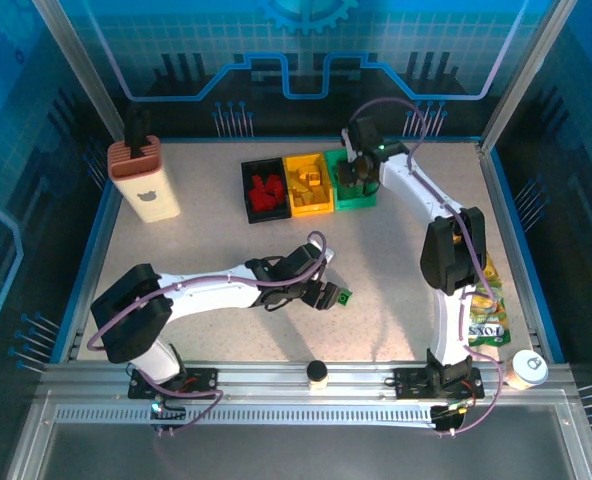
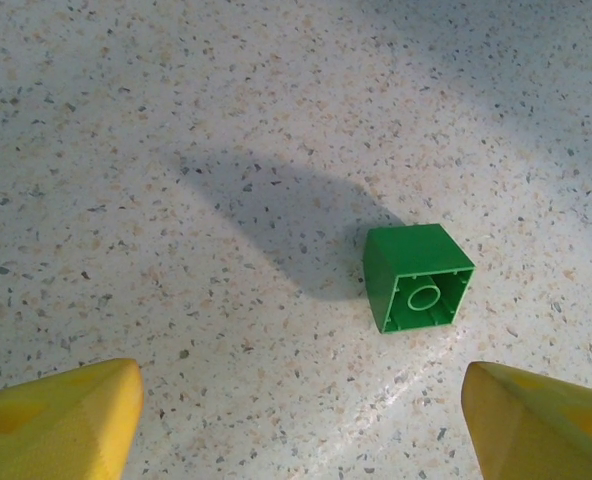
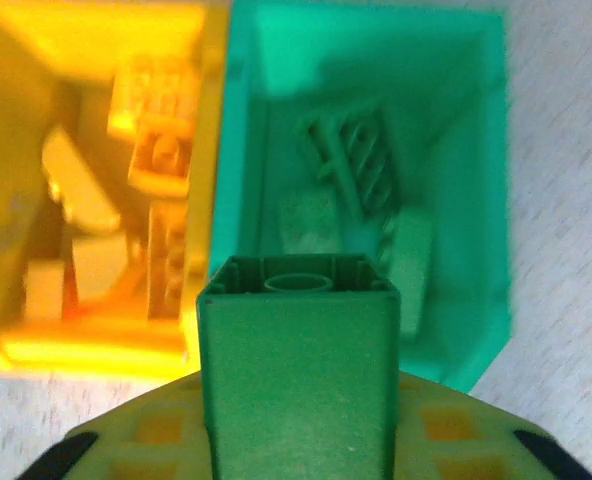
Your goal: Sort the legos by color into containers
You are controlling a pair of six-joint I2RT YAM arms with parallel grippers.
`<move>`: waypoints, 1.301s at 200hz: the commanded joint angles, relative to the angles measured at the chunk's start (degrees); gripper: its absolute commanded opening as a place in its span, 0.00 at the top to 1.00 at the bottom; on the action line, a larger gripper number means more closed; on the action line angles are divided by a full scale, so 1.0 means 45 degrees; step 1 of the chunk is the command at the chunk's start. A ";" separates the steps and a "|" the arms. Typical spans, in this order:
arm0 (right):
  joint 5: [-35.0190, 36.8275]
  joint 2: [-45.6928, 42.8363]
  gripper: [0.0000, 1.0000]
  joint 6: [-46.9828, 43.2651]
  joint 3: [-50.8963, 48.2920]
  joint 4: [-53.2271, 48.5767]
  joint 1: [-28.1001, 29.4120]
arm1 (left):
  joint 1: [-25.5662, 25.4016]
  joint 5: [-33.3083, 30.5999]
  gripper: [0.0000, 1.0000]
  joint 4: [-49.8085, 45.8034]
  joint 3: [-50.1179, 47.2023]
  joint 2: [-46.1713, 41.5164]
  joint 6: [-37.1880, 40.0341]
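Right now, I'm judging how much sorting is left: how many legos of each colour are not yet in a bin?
Green: 2 (loose lego on the table; held lego in the right gripper above the green bin)
Red: 0 seen
Yellow: 0 seen
Total: 2

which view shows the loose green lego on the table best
Left wrist: the loose green lego is close and sharp, on its side with its hollow underside toward the camera, ahead of the open left fingers. Top external shows it as a green speck. Right wrist faces the bins, with a second green lego in the right fingers.
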 commanded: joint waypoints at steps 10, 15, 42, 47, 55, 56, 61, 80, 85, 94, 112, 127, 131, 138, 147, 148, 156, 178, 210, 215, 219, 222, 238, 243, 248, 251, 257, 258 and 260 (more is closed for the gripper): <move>0.0140 0.2042 0.12 0.0100 0.2778 -0.2494 -0.0326 | -0.0261 0.0001 0.16 -0.0227 0.0388 0.0249 -0.0092; 0.0286 0.1936 0.10 0.0122 0.2815 -0.2591 -0.0255 | -0.0292 0.0002 0.16 -0.0265 0.0448 0.0291 -0.0085; 0.0381 -0.0466 0.00 0.0220 -0.0103 -0.0506 0.0039 | -0.0428 0.0018 0.17 -0.0327 0.0728 0.0643 -0.0007; 0.0317 -0.0956 0.00 0.0296 -0.0614 -0.0277 0.0027 | -0.0437 0.0033 0.17 -0.0324 0.0797 0.0743 0.0020; 0.0319 -0.1503 0.00 0.0378 -0.1277 -0.0071 0.0029 | -0.0451 0.0059 0.17 -0.0347 0.0928 0.0917 0.0062; 0.0331 -0.1550 0.00 0.0385 -0.1361 -0.0059 0.0035 | -0.0454 0.0060 0.17 -0.0356 0.0939 0.0946 0.0063; 0.0341 -0.1929 0.00 0.0407 -0.1730 0.0017 0.0022 | -0.0457 0.0060 0.17 -0.0375 0.1019 0.1067 0.0081; 0.0335 -0.3211 0.00 0.0470 -0.3361 0.0478 0.0004 | -0.0476 0.0128 0.17 -0.0473 0.1399 0.1548 0.0234; 0.0315 -0.3523 0.00 0.0489 -0.3805 0.0615 0.0001 | -0.0477 0.0129 0.18 -0.0523 0.1533 0.1668 0.0285; 0.0307 -0.4080 0.00 0.0574 -0.4573 0.0860 0.0000 | -0.0467 0.0153 0.18 -0.0588 0.1749 0.1925 0.0350; 0.0236 -0.5059 0.00 0.0810 -0.6089 0.1383 -0.0019 | -0.0477 0.0250 0.20 -0.0706 0.2176 0.2396 0.0501; 0.0181 -0.5666 0.00 0.1047 -0.7087 0.1728 -0.0054 | -0.0495 0.0422 0.20 -0.0866 0.2519 0.2814 0.0567; 0.0149 -0.5768 0.00 0.1101 -0.7318 0.1819 -0.0059 | -0.0492 0.0464 0.20 -0.0910 0.2636 0.2918 0.0581; 0.0129 -0.5955 0.00 0.1208 -0.7701 0.1977 -0.0075 | -0.0487 0.0541 0.20 -0.0982 0.2784 0.3105 0.0604; 0.0075 -0.6109 0.00 0.1340 -0.8106 0.2126 -0.0087 | -0.0525 0.0624 0.21 -0.1109 0.3009 0.3338 0.0621; 0.0072 -0.6118 0.00 0.1354 -0.8135 0.2134 -0.0092 | -0.0531 0.0625 0.21 -0.1128 0.3034 0.3377 0.0616; 0.0047 -0.6229 0.00 0.1453 -0.8451 0.2250 -0.0132 | -0.0563 0.0665 0.21 -0.1250 0.3205 0.3548 0.0630; -0.0017 -0.6453 0.00 0.1659 -0.9130 0.2539 -0.0185 | -0.0725 0.0700 0.22 -0.1531 0.3577 0.3973 0.0661; -0.0175 -0.6806 0.00 0.1895 -0.9794 0.2851 -0.0353 | -0.0770 0.0647 0.28 -0.1791 0.3857 0.4520 0.0534; -0.0171 -0.6882 0.00 0.1931 -0.9894 0.2885 -0.0363 | -0.0770 0.0622 0.31 -0.1825 0.3907 0.4593 0.0533; -0.0152 -0.6928 0.00 0.1963 -0.9972 0.2930 -0.0375 | -0.0781 0.0598 0.33 -0.1857 0.3979 0.4640 0.0528; -0.0137 -0.6977 0.00 0.1987 -1.0023 0.2950 -0.0388 | -0.0788 0.0572 0.35 -0.1876 0.4009 0.4678 0.0525; 0.0063 -0.7285 0.00 0.2170 -1.0375 0.3038 -0.0477 | -0.0789 0.0381 0.47 -0.1972 0.4209 0.4817 0.0533; 0.0181 -0.7412 0.00 0.2246 -1.0532 0.3057 -0.0504 | -0.0787 0.0318 0.50 -0.1990 0.4275 0.4841 0.0550; 0.0295 -0.7574 0.00 0.2329 -1.0681 0.3092 -0.0543 | -0.0789 0.0228 0.53 -0.2006 0.4314 0.4862 0.0585; 0.0380 -0.7670 0.00 0.2399 -1.0788 0.3119 -0.0582 | -0.0789 0.0171 0.55 -0.2006 0.4356 0.4879 0.0601; 0.0503 -0.7885 0.00 0.2519 -1.1020 0.3183 -0.0638 | -0.0775 0.0028 0.57 -0.2031 0.4461 0.4900 0.0643; 0.0520 -0.7924 0.00 0.2549 -1.1066 0.3199 -0.0651 | -0.0782 0.0005 0.58 -0.2048 0.4483 0.4900 0.0647; 0.0567 -0.8002 0.00 0.2606 -1.1136 0.3211 -0.0684 | -0.0773 -0.0066 0.58 -0.2061 0.4524 0.4901 0.0649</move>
